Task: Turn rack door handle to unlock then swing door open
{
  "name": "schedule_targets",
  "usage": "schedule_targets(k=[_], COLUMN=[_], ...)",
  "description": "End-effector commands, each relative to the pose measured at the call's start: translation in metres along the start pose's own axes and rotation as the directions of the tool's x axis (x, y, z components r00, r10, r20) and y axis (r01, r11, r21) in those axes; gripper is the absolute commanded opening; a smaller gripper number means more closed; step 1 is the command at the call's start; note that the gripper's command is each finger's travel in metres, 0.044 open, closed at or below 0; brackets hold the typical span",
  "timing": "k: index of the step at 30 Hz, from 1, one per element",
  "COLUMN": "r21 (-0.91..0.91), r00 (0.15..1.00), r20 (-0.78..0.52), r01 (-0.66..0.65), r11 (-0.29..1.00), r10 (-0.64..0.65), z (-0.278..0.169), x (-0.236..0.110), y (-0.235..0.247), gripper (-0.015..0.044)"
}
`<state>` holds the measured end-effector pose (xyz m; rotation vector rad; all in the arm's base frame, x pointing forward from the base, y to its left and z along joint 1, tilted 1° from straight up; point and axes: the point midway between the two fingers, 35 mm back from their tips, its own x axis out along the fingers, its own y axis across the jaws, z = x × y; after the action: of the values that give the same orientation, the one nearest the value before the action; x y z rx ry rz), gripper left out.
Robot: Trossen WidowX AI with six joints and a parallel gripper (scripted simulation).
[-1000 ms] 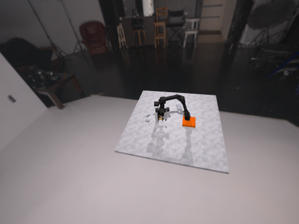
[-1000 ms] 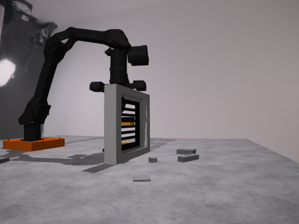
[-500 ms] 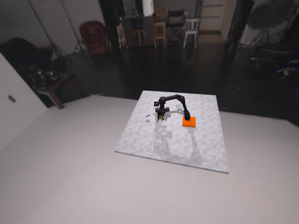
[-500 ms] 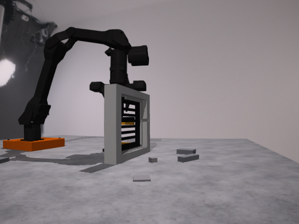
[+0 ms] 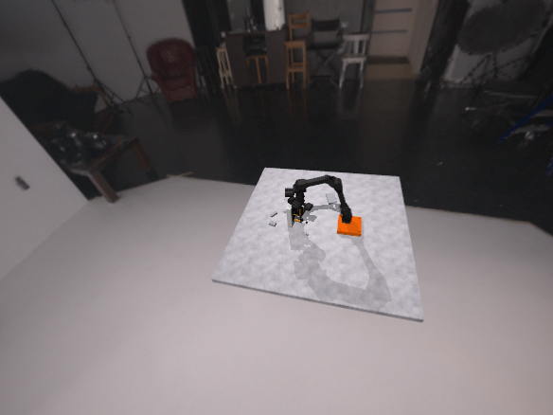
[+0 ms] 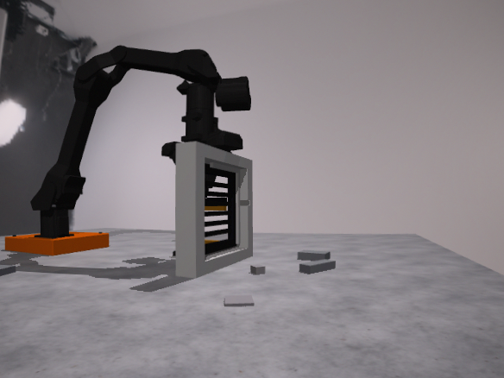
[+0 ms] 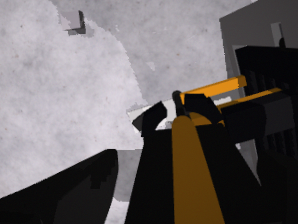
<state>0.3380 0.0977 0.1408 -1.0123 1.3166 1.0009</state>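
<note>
The grey frame (image 6: 185, 211) (image 7: 250, 25) stands upright on the table. The black slatted door (image 6: 232, 207) (image 7: 260, 56) shows through its opening; it looks in or close to the frame, but its exact angle is unclear. The upright black-and-orange handle (image 5: 297, 217) (image 7: 188, 170) stands on the arm's side of the door. Orange bars run from it towards the door in the wrist view. My gripper (image 7: 186, 160) points down and is open, one dark finger on each side of the handle. Whether a finger touches it is unclear. The fingertips are hidden behind the frame in the exterior view.
A small block (image 6: 257, 270), a flat light piece (image 6: 239, 300) and two grey blocks (image 6: 317, 267) (image 6: 313, 255) lie on the table beyond the frame. A light plate (image 5: 330, 198) lies behind the arm. The arm's orange base (image 5: 349, 226) (image 6: 82, 242) sits on the table.
</note>
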Motion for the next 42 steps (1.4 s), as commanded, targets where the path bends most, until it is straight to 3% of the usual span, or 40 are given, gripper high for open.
schedule_targets(k=[1, 11, 23, 32, 42], r21=[0.219, 0.657, 0.966, 0.983, 0.776], r00=[1.0, 1.0, 1.0, 1.0, 1.0], r20=[-0.003, -0.003, -0.003, -0.003, -0.003], r01=[0.002, 0.003, 0.003, 0.002, 0.001], r11=[0.976, 0.754, 0.257, -0.185, -0.63], r10=[-0.002, -0.002, -0.002, -0.002, -0.002], z=[-0.0004, -0.0004, -0.0005, -0.0005, -0.0005], x=[0.0002, 0.0001, 0.0001, 0.0001, 0.0002], y=[-0.0002, -0.0002, -0.0002, -0.0002, -0.0002], gripper=[0.0289, 0.0289, 0.0289, 0.0289, 0.0289])
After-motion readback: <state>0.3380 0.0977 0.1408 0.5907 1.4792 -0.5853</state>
